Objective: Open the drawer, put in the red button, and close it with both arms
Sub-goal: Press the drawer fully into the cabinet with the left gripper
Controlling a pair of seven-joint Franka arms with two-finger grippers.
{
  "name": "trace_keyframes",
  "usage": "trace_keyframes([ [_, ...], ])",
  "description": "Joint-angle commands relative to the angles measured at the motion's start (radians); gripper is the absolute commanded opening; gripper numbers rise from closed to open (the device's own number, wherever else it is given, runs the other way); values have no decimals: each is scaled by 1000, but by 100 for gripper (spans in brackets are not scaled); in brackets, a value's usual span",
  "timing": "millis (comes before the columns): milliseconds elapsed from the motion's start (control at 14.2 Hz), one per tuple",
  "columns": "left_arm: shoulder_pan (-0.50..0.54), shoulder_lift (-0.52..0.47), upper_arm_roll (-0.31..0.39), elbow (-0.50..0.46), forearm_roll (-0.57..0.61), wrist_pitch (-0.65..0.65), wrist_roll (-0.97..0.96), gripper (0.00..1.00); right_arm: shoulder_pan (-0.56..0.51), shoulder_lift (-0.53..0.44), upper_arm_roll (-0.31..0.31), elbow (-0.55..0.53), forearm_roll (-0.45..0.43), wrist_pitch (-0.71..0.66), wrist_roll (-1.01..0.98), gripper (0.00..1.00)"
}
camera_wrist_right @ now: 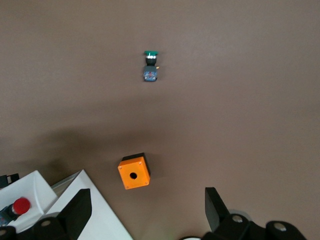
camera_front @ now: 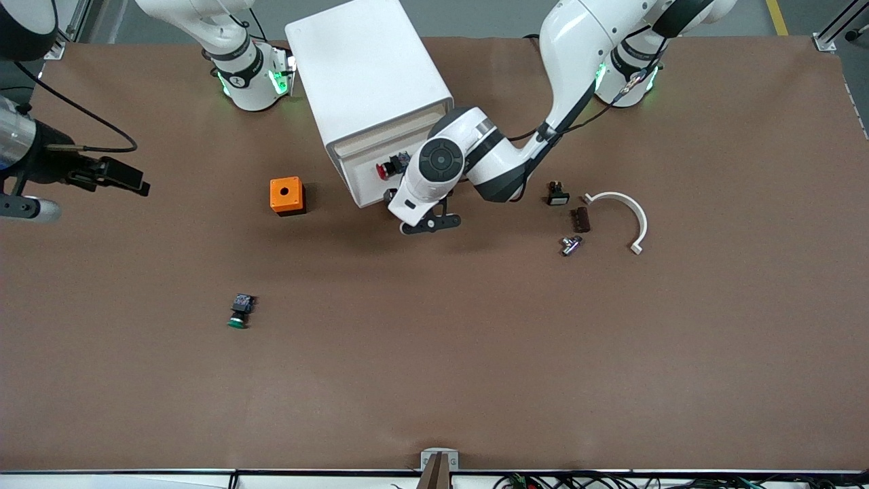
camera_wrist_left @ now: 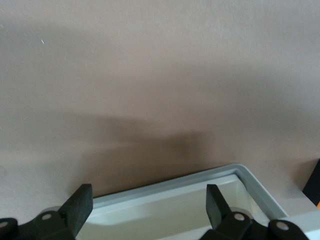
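The white cabinet (camera_front: 370, 68) stands between the arms' bases, and its drawer (camera_front: 361, 180) is pulled out. The red button (camera_front: 388, 168) lies in the drawer and also shows in the right wrist view (camera_wrist_right: 19, 205). My left gripper (camera_front: 430, 224) is open and empty. It is at the drawer's front edge, and in the left wrist view the gripper (camera_wrist_left: 147, 205) has the drawer's rim (camera_wrist_left: 200, 177) between its fingers. My right gripper (camera_front: 139, 185) is open and empty. It is held high over the table near the orange box, as the right wrist view (camera_wrist_right: 147, 210) shows.
An orange box (camera_front: 287, 195) (camera_wrist_right: 134, 172) sits beside the cabinet toward the right arm's end. A green-capped button (camera_front: 239, 314) (camera_wrist_right: 150, 67) lies nearer the front camera. Toward the left arm's end lie a black switch (camera_front: 557, 194), a brown piece (camera_front: 581, 219), a metal piece (camera_front: 571, 245) and a white curved piece (camera_front: 628, 210).
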Motion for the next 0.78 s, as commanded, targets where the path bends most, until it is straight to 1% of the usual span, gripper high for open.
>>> trace_keyframes([
  [0, -36, -7, -1, 0, -24, 10, -28, 100, -37, -16, 20, -8, -51, 15, -44, 100],
  [353, -71, -5, -1, -20, -24, 13, -53, 100, -58, -11, 20, 55, -57, 3, -44, 100],
  [706, -114, -5, -1, -19, -30, 30, -126, 100, -69, -11, 21, 67, -57, 4, -44, 100],
])
